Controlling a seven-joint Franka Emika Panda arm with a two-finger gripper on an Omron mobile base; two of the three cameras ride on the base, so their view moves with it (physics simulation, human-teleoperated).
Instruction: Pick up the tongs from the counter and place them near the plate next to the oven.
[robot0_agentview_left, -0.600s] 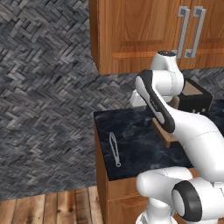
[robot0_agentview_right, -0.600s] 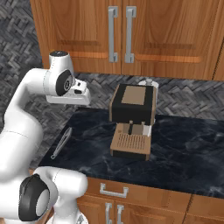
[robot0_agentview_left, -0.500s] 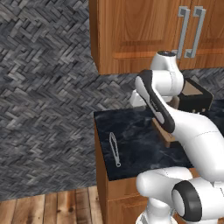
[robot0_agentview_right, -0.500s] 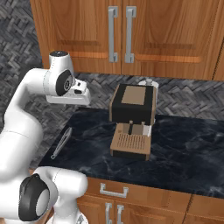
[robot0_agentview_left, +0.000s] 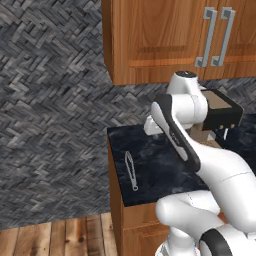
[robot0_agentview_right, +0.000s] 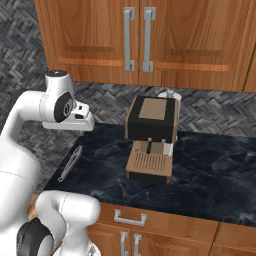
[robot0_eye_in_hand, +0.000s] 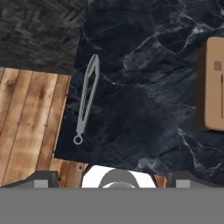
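Note:
The tongs (robot0_agentview_left: 131, 170) lie flat on the black marble counter (robot0_agentview_left: 165, 160) close to its left end, ring end toward the front edge. They also lie at the counter's left edge in the right base view (robot0_agentview_right: 70, 163) and at the left of the hand view (robot0_eye_in_hand: 87, 97). My gripper (robot0_eye_in_hand: 114, 180) hovers well above the counter, right of the tongs and apart from them. It is open, its two tips set wide with nothing between them. The hand (robot0_agentview_right: 79, 121) points down over the counter's left part. The plate and the oven are out of view.
A brown and black coffee machine (robot0_agentview_right: 151, 137) stands mid-counter, right of my hand, also in the hand view (robot0_eye_in_hand: 212, 83). Wooden wall cabinets (robot0_agentview_right: 140, 40) hang above. The counter (robot0_agentview_right: 210, 175) ends just left of the tongs, with wood floor (robot0_eye_in_hand: 30, 118) below.

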